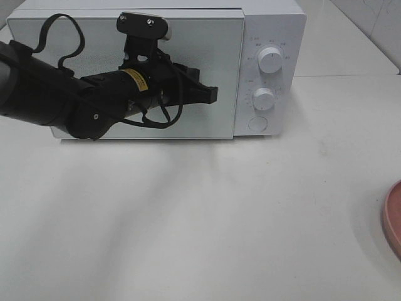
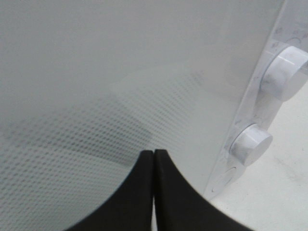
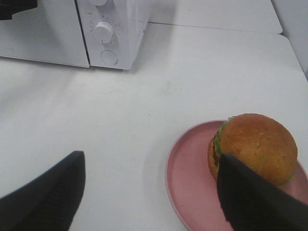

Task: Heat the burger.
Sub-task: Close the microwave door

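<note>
Moving at microwave (image 1: 156,75) door: left pincer (image 2: 154,159) closed, empty | right pincer (image 3: 149,192) wide, empty | writing illegible

- A staged test bench made up like a kitchen counter, not a lived-in kitchen.
- A white microwave (image 1: 156,69) with two round dials (image 1: 270,59) stands on a plain white table (image 1: 200,219).
- A pale tiled wall (image 1: 376,25) rises behind the table.
- A black robot arm (image 1: 75,94) with loose cabling reaches across the microwave door.
- A burger (image 3: 255,149) sits on a pink plate (image 3: 187,183), the only food in view.
</note>
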You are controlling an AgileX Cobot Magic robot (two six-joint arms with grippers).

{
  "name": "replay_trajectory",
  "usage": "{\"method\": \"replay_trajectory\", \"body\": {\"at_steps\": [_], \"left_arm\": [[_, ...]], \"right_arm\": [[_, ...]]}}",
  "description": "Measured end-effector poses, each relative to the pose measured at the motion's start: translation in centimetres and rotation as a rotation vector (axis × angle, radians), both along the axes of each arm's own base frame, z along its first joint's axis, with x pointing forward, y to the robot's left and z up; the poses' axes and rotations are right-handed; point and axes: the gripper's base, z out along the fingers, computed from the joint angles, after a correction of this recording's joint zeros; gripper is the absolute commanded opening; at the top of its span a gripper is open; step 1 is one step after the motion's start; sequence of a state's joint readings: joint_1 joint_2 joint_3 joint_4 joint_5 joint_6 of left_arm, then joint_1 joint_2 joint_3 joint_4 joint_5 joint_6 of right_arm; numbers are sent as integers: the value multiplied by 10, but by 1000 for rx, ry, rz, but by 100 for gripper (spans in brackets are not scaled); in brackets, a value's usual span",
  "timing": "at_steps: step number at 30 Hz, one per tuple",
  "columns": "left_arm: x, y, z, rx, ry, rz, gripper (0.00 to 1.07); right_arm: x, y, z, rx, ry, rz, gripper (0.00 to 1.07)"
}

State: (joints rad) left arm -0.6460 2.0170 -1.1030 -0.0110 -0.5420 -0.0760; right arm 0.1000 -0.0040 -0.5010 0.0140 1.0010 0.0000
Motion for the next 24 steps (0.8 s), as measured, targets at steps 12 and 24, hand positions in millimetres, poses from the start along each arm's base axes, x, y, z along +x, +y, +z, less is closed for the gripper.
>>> {"method": "replay_trajectory", "body": {"at_steps": [12, 24], "left_arm": [[11, -21, -1, -2, -6, -24, 0], [6, -25, 8, 20, 68, -18, 0]], "right_arm": [[0, 0, 0, 0, 0, 0, 75], [0, 0, 0, 0, 0, 0, 75]]}}
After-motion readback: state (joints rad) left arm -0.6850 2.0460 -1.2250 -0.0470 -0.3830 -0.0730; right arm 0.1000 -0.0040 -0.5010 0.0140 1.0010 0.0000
